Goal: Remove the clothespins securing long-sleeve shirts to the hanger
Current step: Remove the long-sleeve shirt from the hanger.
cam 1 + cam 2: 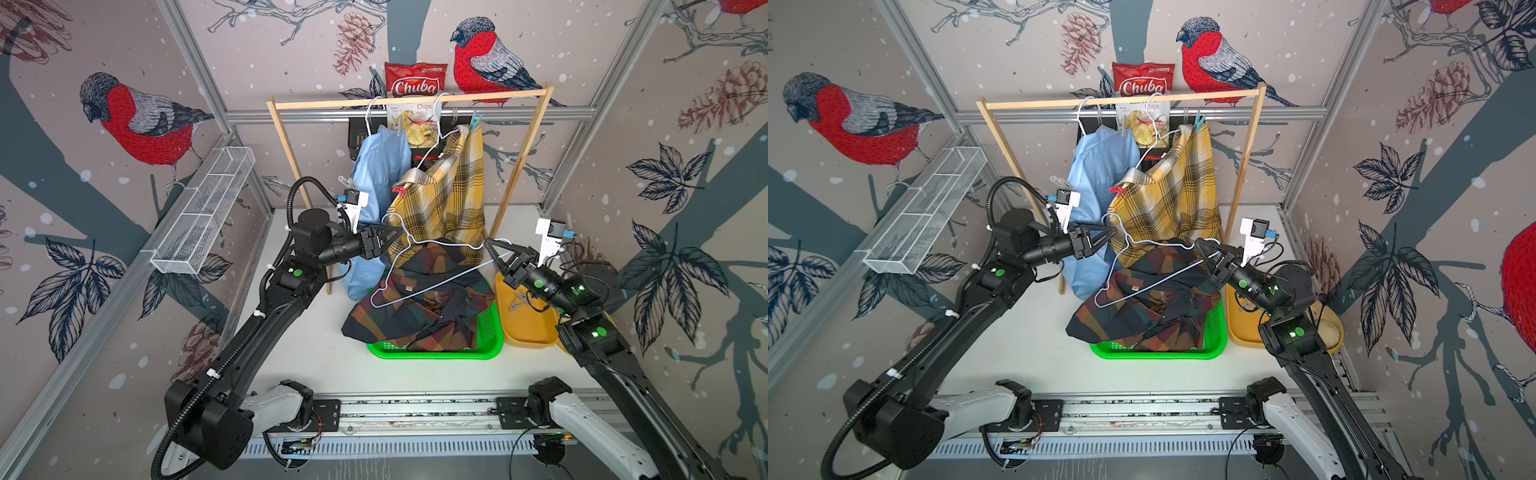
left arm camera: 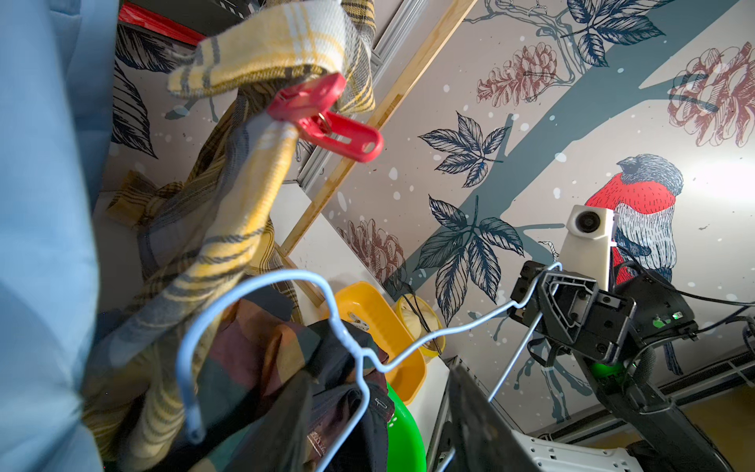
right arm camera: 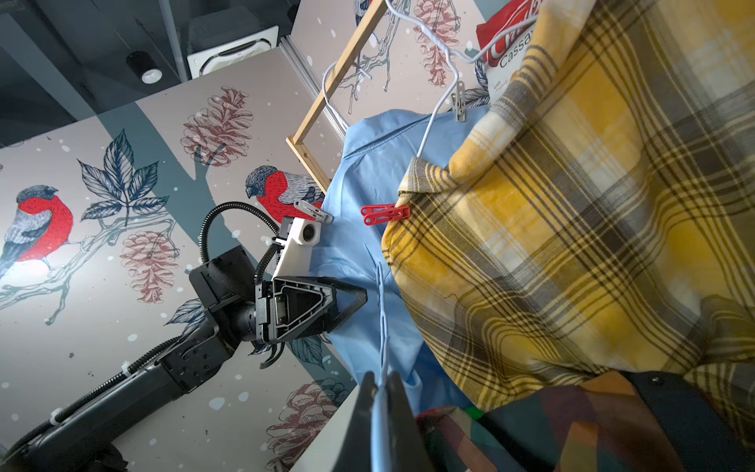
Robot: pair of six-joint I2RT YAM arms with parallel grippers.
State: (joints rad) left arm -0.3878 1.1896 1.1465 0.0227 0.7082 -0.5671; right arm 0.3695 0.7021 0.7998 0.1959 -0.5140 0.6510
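One white mesh rack is fixed to the wall at the far left. Beside it the left tool reaches toward the middle. Its jaws are apart and grip nothing, and its tips are just beside the hook of a pale blue wire hanger. Behind that tool the light blue shirt hangs from the wooden rail. A clear clothespin is clipped on its left edge and a second clear clothespin near its top. A red clothespin bites the collar edge of the mustard plaid shirt, which hangs to the right of the blue one. A light blue clothespin pinches its upper right corner. Lower down, the dark plaid shirt lies heaped over a green basket on the table, and the pale blue wire hanger slants across it. The right tool is clamped tight on that hanger's right end. Farthest right, a yellow tray holds a loose clear clothespin
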